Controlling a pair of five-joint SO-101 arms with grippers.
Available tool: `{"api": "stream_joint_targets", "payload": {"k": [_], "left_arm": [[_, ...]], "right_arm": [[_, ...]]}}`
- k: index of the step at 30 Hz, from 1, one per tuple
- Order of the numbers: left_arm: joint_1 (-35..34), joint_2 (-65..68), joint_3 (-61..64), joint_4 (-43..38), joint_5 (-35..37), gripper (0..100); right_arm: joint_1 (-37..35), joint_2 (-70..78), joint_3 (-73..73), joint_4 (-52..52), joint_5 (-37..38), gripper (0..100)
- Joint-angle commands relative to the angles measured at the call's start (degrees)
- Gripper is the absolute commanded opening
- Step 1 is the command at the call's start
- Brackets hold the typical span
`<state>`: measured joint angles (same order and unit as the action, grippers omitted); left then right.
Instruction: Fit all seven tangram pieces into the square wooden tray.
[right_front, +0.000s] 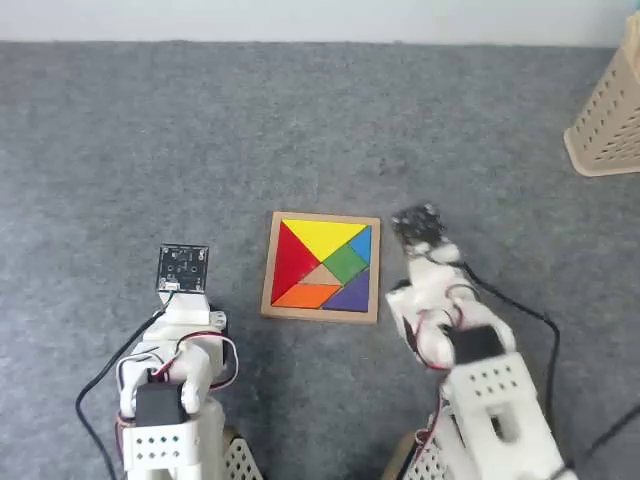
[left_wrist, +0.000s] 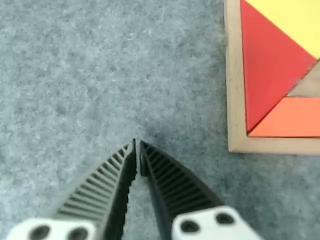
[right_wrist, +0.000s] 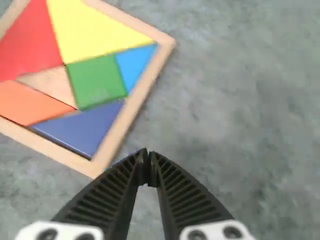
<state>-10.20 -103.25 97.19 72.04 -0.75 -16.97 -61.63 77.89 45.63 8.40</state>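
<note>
Six pieces lie flat in the tray and leave a small triangle empty. The tray sits in the middle of the grey bench, between the two arms. The yellow piece is at the far side, the red piece runs along the left side, and the small blue piece is in the far right corner. The green square touches the blue one. The plain wood floor shows in the middle, the orange piece is at the near left, and the purple piece is at the near right. The left hand is pinched closed with nothing in it, over the bench by the tray's near left corner. The right hand is pinched closed too, on another small blue piece, just beside the tray's right side. A basket stands far off at the back right.
</note>
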Motion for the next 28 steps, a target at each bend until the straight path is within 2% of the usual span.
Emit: {"api": "stream_joint_targets", "payload": {"k": [1, 7, 12, 15, 28], "left_arm": [[-0.1, -1.0, -0.7, 0.3, 0.5, 1], [-0.1, -1.0, -0.7, 0.3, 0.5, 1], [-0.1, -1.0, -0.7, 0.3, 0.5, 1], [-0.1, -1.0, -0.7, 0.3, 0.5, 1], [-0.1, -1.0, -0.7, 0.3, 0.5, 1]], "right_arm": [[4.0, -9.6, 4.7, 0.8, -0.1, 0.9], [7.7, -23.8, 12.5, 4.9, 5.8, 0.9], [7.9, -35.9, 19.0, 9.8, 6.2, 0.9], [8.1, -41.9, 18.6, 16.5, 6.2, 0.9], [8.0, -42.2, 18.5, 17.9, 6.2, 0.9]]}}
